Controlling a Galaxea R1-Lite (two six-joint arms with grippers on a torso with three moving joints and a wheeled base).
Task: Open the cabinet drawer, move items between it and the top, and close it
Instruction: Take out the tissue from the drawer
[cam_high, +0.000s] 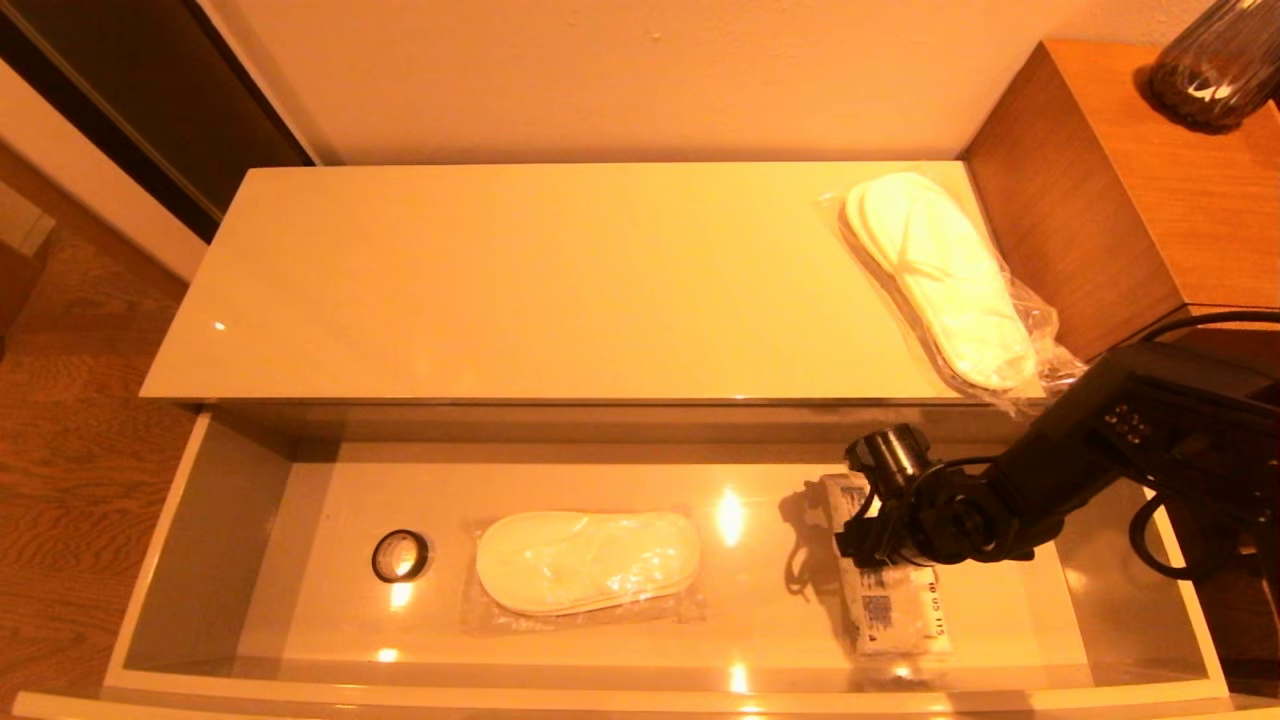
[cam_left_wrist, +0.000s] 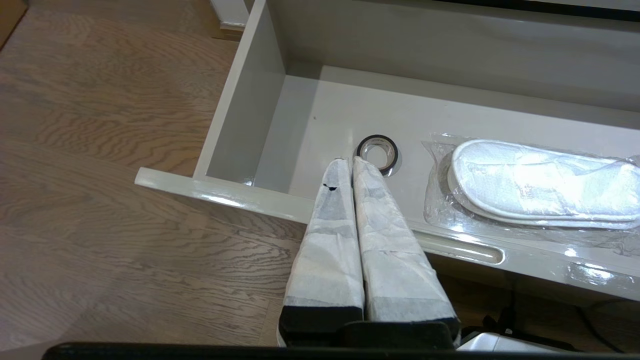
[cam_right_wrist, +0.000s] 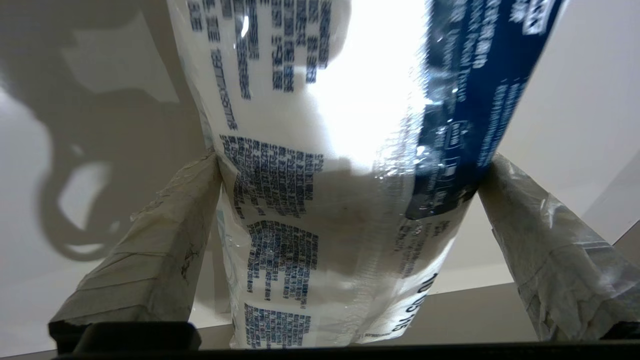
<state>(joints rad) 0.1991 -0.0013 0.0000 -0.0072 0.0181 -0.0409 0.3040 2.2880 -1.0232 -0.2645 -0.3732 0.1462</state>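
Beside the packet (cam_high: 890, 590), bagged slippers (cam_high: 588, 560) and tape ring (cam_high: 400, 555).

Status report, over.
Drawer open. Right gripper down inside it, fingers astride the white packet. Left gripper shut, outside the drawer front. Nothing obstructing.

Packet (cam_high: 893, 607) partly hidden under right arm; its print unreadable, ends cropped.

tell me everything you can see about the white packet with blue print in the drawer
The oblong white plastic packet with blue print is glossy and soft-looking, with small dark text, a barcode and a dark blue band. It lies flat on the floor of the open cream-beige drawer, toward the robot's right. The right gripper straddles it, a taped finger against each long side.
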